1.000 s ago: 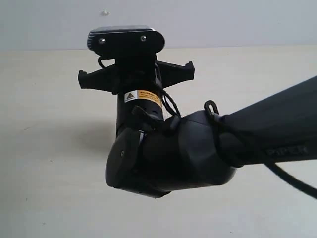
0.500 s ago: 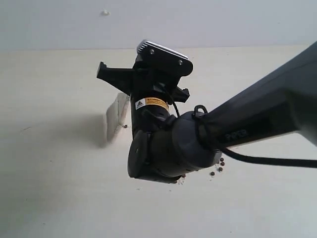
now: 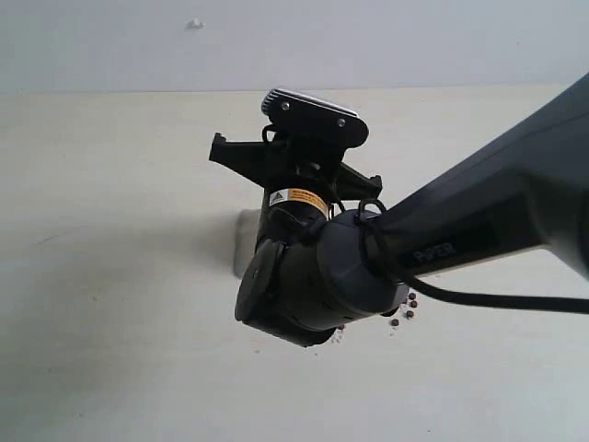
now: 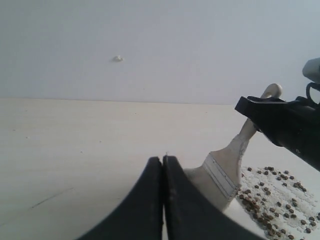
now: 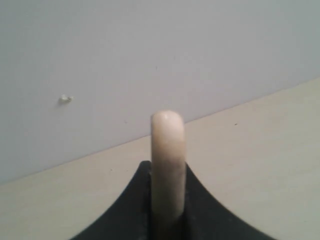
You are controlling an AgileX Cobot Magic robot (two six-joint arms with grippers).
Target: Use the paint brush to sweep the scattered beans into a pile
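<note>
Just beside the paint brush (image 4: 222, 175), the beans (image 4: 272, 200) lie spread out on the surface (image 4: 75, 150). The right gripper (image 5: 167, 172) has its fingers pinching the brush's handle, while the left gripper (image 4: 163, 165) has its fingers pressed together near the ferrule.

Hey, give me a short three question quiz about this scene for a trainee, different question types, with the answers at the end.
1. True or false: the left gripper holds the paint brush.
2. The beans lie: A) on the table beside the brush head, B) in a bowl, C) on the brush handle.
3. Fill in: the right gripper is shut on the brush's ____.
Key: 1 false; 2 A; 3 handle.
</note>
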